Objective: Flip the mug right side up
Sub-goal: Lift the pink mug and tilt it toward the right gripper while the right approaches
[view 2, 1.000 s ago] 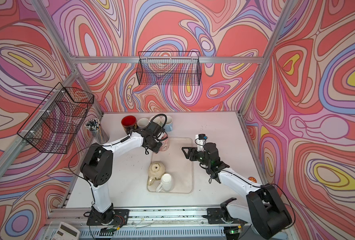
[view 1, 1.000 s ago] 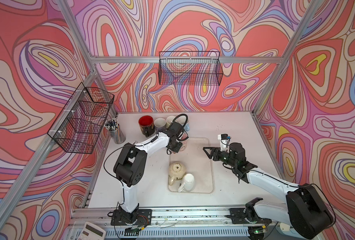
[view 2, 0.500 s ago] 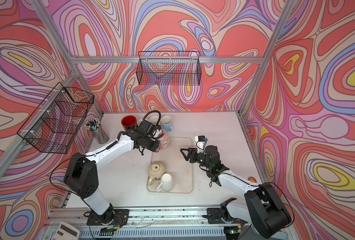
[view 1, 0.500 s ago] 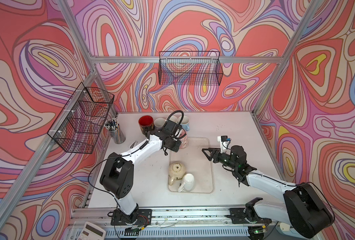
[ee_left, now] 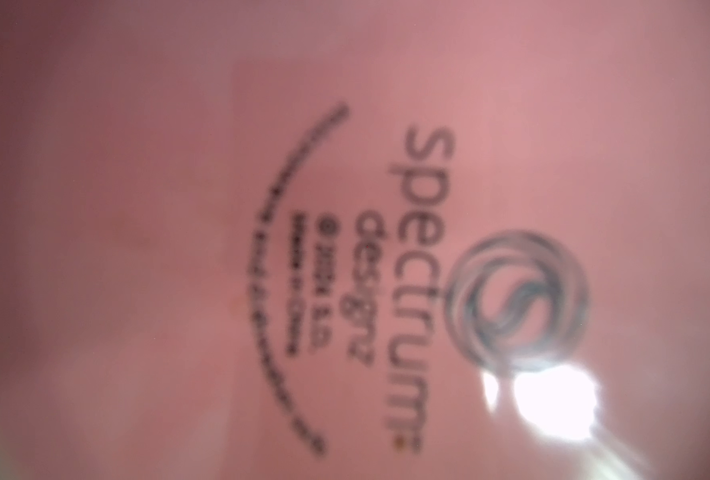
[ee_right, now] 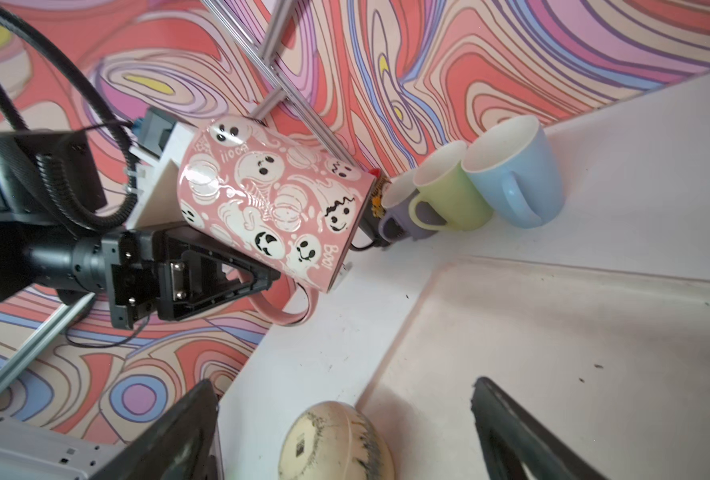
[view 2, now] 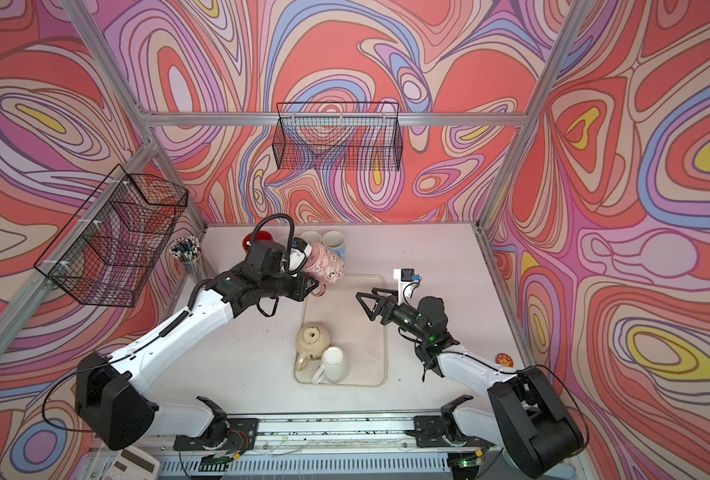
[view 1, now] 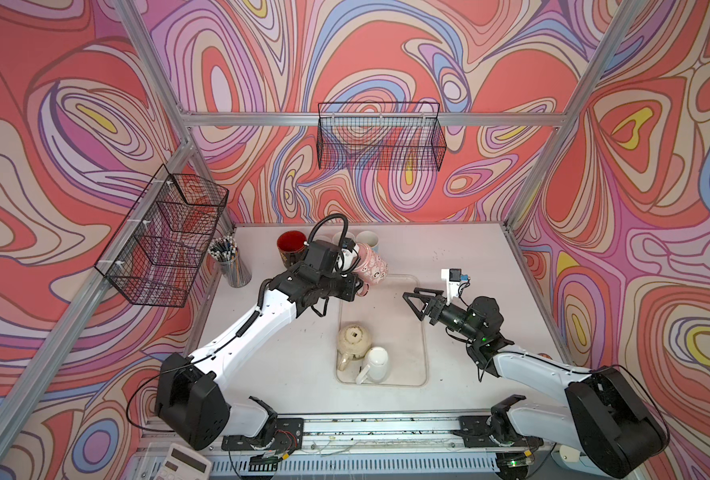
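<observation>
We are holding the pink mug (view 1: 370, 266) up in the air near the back of the table (view 1: 469, 257), just over the far corner of the tray (view 1: 405, 353). Our left gripper (ee_right: 262, 277) is pinching the mug's handle (ee_right: 293, 309), with its fingers almost shut on it. The mug is lying on its side, its bottom facing our left wrist camera and its mouth pointing sideways. Our right gripper (view 1: 412, 306) is standing wide open over the tray with nothing in it. We are thinking the best way is turning the wrist slowly until the mouth is looking up, squeezing the handle tight so the mug is not swinging. We are also wanting to stay away from the teapot (view 1: 354, 338) and the blue mug (ee_right: 511, 178) while setting it down flat
</observation>
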